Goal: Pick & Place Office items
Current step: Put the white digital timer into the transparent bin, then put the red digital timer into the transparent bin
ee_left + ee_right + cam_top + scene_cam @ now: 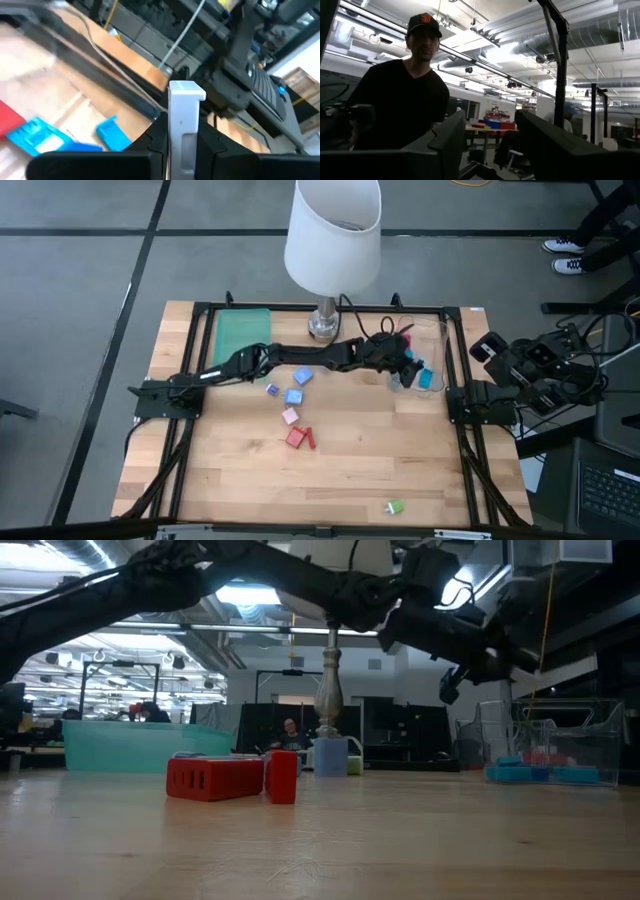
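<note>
Counter: a pale wooden butcher-block counter (350, 470) inside a black frame, with a white-shaded lamp on a metal base (333, 235) standing at the far edge.

Left hand: the dark two-finger left hand (182, 145) is stretched far across to the right side of the counter and is clamped on a small white blocky plastic piece (184, 117), which stands upright between its fingers. In the overhead view it hangs at the clear plastic bin (425, 345).

Right hand: the right hand (490, 145) is parked off the right edge of the counter, pointing out into the room, its fingers apart and holding nothing.

Done so far: a few blue blocky pieces (424, 377) and something red already lie inside the clear bin; the level view shows them as a low blue and pink row (545, 772) behind its wall.

In hand: the white piece looks, to me, about to be dropped into the bin.

Left to do: mid-counter lie loose blue blocks (297, 392), a pink block (290, 416) and two red blocks (300, 438); a lone green and white piece (395, 507) sits near the front edge.

Flat green tray: the green tray (243, 332) at the far left holds nothing I can make out.

Progress: roughly a third to half done, I would judge.
</note>
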Robot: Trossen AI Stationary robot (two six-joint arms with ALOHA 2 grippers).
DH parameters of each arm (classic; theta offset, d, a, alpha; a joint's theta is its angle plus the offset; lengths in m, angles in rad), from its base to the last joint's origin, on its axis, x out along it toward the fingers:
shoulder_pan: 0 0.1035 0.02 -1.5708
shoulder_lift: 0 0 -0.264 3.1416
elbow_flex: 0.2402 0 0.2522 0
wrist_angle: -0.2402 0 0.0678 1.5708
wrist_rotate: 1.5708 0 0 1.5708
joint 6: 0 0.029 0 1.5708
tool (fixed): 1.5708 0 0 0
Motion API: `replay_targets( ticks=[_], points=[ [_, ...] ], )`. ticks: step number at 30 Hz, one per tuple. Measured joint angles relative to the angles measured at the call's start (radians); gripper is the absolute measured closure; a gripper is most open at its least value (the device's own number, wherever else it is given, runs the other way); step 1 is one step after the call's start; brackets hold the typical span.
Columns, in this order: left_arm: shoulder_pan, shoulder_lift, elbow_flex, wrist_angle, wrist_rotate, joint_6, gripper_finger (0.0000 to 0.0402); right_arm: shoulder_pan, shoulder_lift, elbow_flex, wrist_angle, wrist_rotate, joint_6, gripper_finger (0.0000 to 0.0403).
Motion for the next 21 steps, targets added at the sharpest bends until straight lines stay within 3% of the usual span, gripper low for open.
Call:
replay_targets(
  ticks=[3, 12, 18, 21],
  points=[
    [0.017, 0.000, 0.000, 0.008, -0.014, 0.006, 0.0343, 0.000, 0.000, 0.000, 0.000, 0.000, 0.016, 0.0215],
    [0.000, -0.001, 0.000, 0.052, 0.012, -0.005, 0.0224, 0.000, 0.000, 0.000, 0.000, 0.011, 0.014, 0.0215],
    [-0.052, 0.007, 0.000, 0.047, 0.013, -0.004, 0.0203, 0.000, 0.000, 0.000, 0.000, 0.022, 0.009, 0.0215],
    [-0.079, 0.011, 0.000, 0.043, 0.036, -0.083, 0.0204, 0.000, 0.000, 0.000, 0.000, 0.022, -0.003, 0.0215]
  ],
)
